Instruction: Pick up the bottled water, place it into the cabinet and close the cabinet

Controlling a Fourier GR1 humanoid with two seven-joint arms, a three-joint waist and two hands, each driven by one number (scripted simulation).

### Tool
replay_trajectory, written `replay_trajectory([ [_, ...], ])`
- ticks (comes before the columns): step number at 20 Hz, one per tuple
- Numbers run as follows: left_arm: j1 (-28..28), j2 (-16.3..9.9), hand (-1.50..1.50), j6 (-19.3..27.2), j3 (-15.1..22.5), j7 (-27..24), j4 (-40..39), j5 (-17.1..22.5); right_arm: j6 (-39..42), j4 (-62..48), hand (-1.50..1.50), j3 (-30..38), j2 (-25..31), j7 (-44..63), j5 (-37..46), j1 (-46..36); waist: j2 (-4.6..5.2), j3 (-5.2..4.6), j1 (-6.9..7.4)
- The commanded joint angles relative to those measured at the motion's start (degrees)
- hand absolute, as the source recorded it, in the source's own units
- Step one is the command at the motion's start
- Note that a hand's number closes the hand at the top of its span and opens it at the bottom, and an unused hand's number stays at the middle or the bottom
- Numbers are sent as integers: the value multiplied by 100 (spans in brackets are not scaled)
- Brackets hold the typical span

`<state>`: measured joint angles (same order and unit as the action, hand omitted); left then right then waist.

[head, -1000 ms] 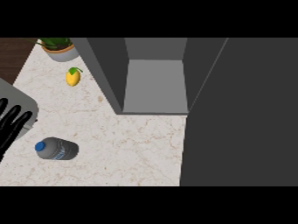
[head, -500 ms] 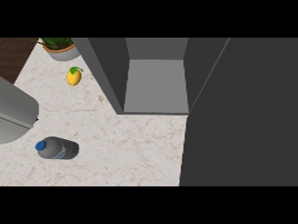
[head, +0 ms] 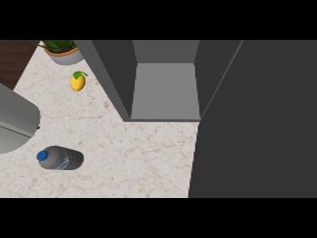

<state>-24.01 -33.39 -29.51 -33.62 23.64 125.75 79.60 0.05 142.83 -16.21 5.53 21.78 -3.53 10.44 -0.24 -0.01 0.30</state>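
Observation:
The bottled water (head: 60, 158) stands upright on the marble counter (head: 133, 153) at the lower left, its blue cap on top. The grey cabinet (head: 164, 90) stands open behind it, and its inside shows nothing stored. Its dark door (head: 264, 121) swings out toward me and fills the right side of the view. A grey appliance sits on the counter at the left edge, just above and left of the bottle and apart from it. No hand shows, and the right arm is out of view.
A yellow mango (head: 77, 82) lies near the counter's back left. A potted plant (head: 63, 52) stands behind it in the corner. Dark wood floor (head: 3, 60) shows past the counter's left edge.
The black hand seen at the left edge one second ago is gone from view. The grey appliance there is now uncovered. The bottle has not moved.

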Motion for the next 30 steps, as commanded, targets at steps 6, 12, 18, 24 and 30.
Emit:
replay_trajectory([
  [6,-195,432,-150,-482,-372,472,-113,197,-304,848,-150,-256,-44,574,309,-16,2,-3,4],
  [12,197,648,-150,-184,-228,487,18,-510,-299,1299,-150,-237,159,767,142,218,-5,-1,-42],
  [18,647,1003,-150,-103,171,469,-196,-1211,-545,1097,-150,-537,161,943,519,-331,5,-3,-56],
  [24,1560,1335,-150,103,781,328,-692,-2448,-550,1157,-150,-442,304,843,224,24,17,2,-137],
  [30,1854,1321,-150,-429,737,141,-1712,-3100,-721,796,-150,-419,206,1075,254,-686,23,-2,-62],
])
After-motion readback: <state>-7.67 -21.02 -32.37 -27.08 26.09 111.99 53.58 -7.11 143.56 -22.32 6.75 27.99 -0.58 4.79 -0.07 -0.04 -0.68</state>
